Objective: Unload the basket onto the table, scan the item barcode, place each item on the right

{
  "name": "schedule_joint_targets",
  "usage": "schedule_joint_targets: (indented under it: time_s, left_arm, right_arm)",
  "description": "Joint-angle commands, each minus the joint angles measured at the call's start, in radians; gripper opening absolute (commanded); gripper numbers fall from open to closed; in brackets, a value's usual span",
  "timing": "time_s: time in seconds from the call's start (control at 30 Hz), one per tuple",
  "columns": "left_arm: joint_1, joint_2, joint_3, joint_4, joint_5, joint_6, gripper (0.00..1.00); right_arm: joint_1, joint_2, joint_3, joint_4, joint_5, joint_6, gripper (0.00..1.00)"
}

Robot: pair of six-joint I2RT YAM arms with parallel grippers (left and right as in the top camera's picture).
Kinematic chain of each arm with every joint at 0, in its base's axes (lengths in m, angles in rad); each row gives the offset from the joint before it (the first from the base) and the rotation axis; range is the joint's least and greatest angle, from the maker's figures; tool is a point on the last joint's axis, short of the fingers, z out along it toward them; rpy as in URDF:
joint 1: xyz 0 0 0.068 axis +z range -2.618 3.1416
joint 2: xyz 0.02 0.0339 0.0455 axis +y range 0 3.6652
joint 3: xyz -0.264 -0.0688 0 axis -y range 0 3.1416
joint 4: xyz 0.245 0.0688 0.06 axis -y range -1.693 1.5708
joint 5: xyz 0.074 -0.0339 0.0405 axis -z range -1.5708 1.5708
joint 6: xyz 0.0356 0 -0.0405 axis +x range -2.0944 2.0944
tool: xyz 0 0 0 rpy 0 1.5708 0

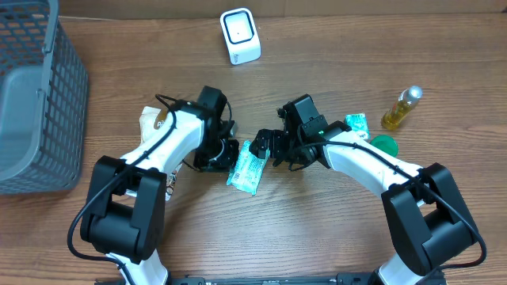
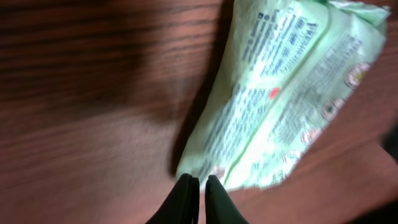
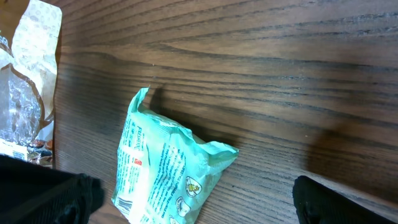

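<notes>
The item is a pale green printed packet (image 1: 245, 168) lying flat on the wooden table between my two grippers. My left gripper (image 1: 228, 154) sits at its left edge. In the left wrist view the black fingertips (image 2: 186, 186) stand almost together with only a thin slit, right at the packet's (image 2: 280, 93) lower corner, and nothing shows between them. My right gripper (image 1: 265, 146) hovers at the packet's upper right, wide open. In the right wrist view the packet (image 3: 161, 168) lies between its spread fingers, with a barcode (image 3: 124, 205) at its lower end. The white scanner (image 1: 240, 36) stands at the back.
A grey mesh basket (image 1: 47, 119) fills the left side. A white packet with a clear window lies by the left arm. At the right are a yellow bottle (image 1: 402, 108), a small green packet (image 1: 356, 123) and a green cap (image 1: 386, 144).
</notes>
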Motion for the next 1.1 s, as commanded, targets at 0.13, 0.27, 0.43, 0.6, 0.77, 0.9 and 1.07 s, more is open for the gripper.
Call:
schedule_joint_targets:
  time_s: [0.13,0.27,0.43,0.6,0.77,0.9,1.07]
  left_arm:
    - [-0.028,0.015,-0.121,0.126,0.014,-0.067,0.13]
    - [-0.027,0.015,-0.137,0.14,0.006,-0.076,0.13]
    - [-0.027,0.015,-0.136,0.135,-0.02,-0.1,0.12]
    - [-0.027,0.015,-0.137,0.131,-0.039,-0.123,0.12]
    - [-0.027,0.015,-0.136,0.13,-0.04,-0.125,0.12]
    - [-0.027,0.015,-0.136,0.13,-0.041,-0.125,0.12]
    - [-0.014,0.013,-0.109,0.105,0.032,-0.08,0.06]
  right_arm:
    - [-0.003,-0.005,-0.007,0.003,-0.005,-0.006,1.0]
    - [-0.003,-0.005,-0.007,0.0,-0.006,-0.005,1.0]
    - [-0.004,-0.005,-0.007,-0.008,-0.056,-0.005,1.0]
    - [-0.004,-0.005,-0.007,-0.008,-0.102,-0.002,1.0]
    - [-0.01,0.003,-0.007,-0.008,-0.099,-0.001,0.96]
    - [-0.021,0.028,-0.007,-0.006,-0.099,-0.001,0.96]
    - [-0.022,0.07,-0.007,0.016,-0.097,-0.033,0.96]
